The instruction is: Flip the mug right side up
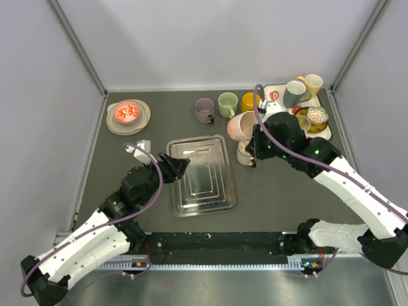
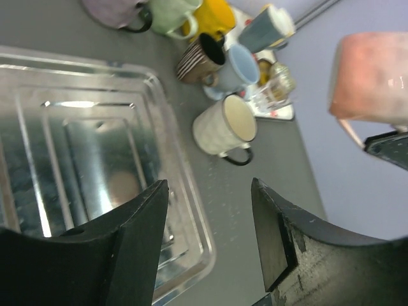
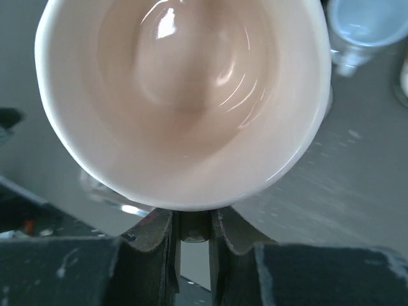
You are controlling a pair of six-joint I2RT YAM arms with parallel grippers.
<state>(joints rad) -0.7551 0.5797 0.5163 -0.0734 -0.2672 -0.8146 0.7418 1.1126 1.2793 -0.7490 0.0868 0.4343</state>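
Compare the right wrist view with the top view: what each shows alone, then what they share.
Right wrist only: the pink mug's glossy inside, with the right jaws shut just below its rim. Top only: most of the steel tray, the left arm at its edge, and the plate holding a red bowl. Both: the pink mug, held by the right arm, and a corner of the tray.

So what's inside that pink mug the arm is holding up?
Nothing. The right wrist camera looks straight into the pink mug, and its glossy inside is bare down to the bottom. The frame cuts off its far rim, and the right gripper grips it just below the near rim.
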